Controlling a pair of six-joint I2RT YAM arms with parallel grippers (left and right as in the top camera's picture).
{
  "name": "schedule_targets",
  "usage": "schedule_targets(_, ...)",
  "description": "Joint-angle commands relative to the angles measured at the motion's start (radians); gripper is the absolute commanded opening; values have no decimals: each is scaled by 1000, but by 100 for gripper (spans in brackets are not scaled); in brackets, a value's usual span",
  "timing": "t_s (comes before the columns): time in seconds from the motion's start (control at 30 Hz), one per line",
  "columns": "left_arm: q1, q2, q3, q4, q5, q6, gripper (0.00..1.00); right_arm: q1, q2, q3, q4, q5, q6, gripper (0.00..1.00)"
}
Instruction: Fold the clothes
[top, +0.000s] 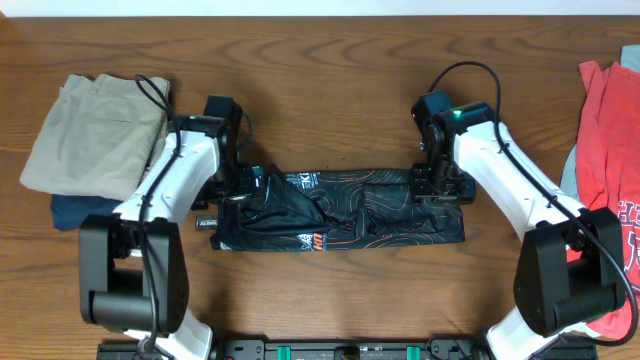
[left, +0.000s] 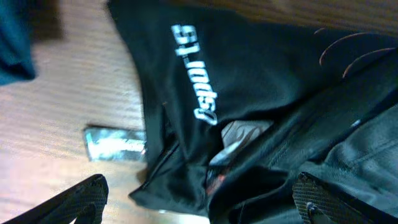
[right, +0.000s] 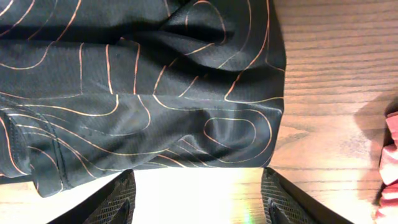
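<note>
Jersey: the black thin sports jersey with fine orange contour lines (top: 340, 210) lies as a long band across the middle of the brown wooden table (top: 330, 60), between the two arms.
Left pincer (left: 200, 202): released, fingers spread wide above the jersey's bunched end with white lettering.
Right pincer (right: 199, 202): released, fingers apart at the jersey's other end, grasping nothing.
Left side: folded khaki trousers (top: 95, 135) on a plain navy garment (top: 75, 212).
Right edge: red T-shirt (top: 605, 110).

Khaki trousers (top: 95, 135) atop navy garment (top: 75, 213), red T-shirt (top: 610, 130) opposite
</note>
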Motion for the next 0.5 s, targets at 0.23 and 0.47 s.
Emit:
schedule_targets(0.23,0,169,-13,25,24,43,96,-5,-17,8,-12,25,10,64)
schedule_targets(0.47,0,222,-13,51,24,43,91,-7,-17,8,-19,25,6,64)
